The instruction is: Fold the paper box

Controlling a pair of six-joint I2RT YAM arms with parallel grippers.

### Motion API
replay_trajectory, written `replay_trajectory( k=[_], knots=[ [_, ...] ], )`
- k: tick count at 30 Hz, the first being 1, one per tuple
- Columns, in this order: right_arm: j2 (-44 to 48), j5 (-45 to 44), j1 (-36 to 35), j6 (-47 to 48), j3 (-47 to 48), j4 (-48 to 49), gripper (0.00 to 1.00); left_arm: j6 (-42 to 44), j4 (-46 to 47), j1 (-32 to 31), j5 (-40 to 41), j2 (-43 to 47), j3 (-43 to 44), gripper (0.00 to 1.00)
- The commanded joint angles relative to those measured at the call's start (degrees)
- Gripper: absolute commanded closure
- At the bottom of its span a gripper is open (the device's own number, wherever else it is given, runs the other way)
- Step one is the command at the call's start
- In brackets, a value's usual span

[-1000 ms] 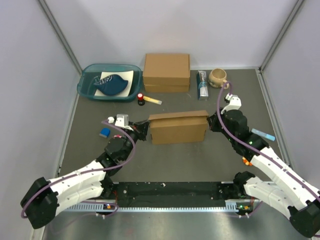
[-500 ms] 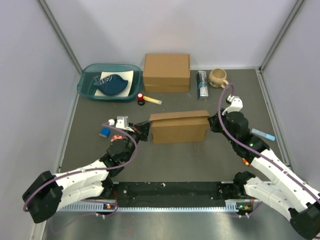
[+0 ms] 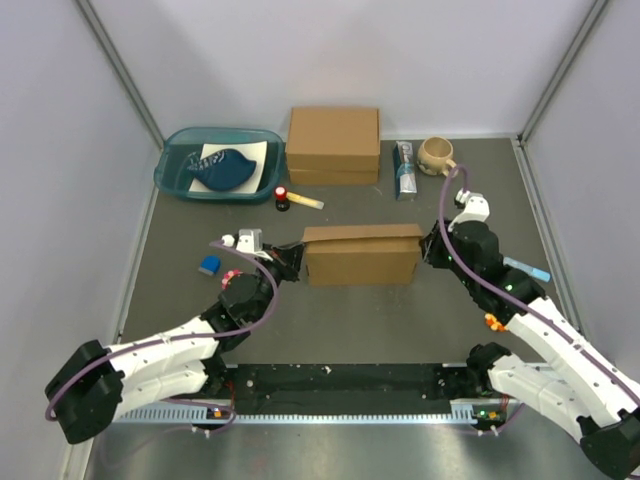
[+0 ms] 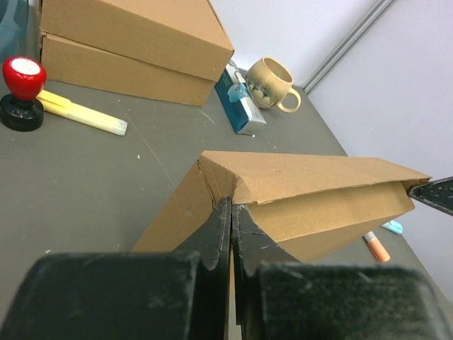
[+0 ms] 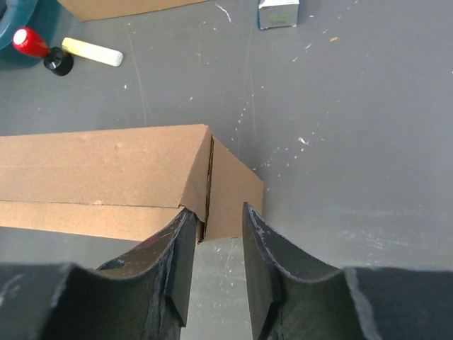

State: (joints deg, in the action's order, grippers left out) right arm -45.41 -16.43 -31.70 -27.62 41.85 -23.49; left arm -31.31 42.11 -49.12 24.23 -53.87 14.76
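Left tool point(image 4: 231, 210) is clenched at the left end of the box point(image 3: 360, 256), which sits midway on the counter point(image 3: 350, 325), while right tool point(image 5: 216, 221) stands released astride its right corner; advise firm left hold and square right placement before pressing any flap.

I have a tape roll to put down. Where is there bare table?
The widest bare patch is the mat between the paper box and the black base rail. A smaller one lies right of the mug, toward the wall. The far row, from teal tray past cardboard box to packet, is crowded.
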Motion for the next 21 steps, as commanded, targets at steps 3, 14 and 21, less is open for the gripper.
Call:
replay_trajectory(
  k=[3, 14, 21],
  knots=[
    [0.0, -1.1, 0.1, 2.0, 5.4, -9.4, 0.65, 1.0, -25.3, -1.1, -2.5, -2.6, -1.1, 1.00],
    [0.0, -1.0, 0.1, 3.4, 7.8, -7.0, 0.65, 1.3, -28.7, -1.1, -2.3, -4.4, 2.2, 1.00],
    [-2.0, -0.2, 0.1, 4.0, 7.2, -3.7, 0.72, 1.9, -29.0, -1.1, -2.5, -4.9, 3.0, 1.00]
  ],
)
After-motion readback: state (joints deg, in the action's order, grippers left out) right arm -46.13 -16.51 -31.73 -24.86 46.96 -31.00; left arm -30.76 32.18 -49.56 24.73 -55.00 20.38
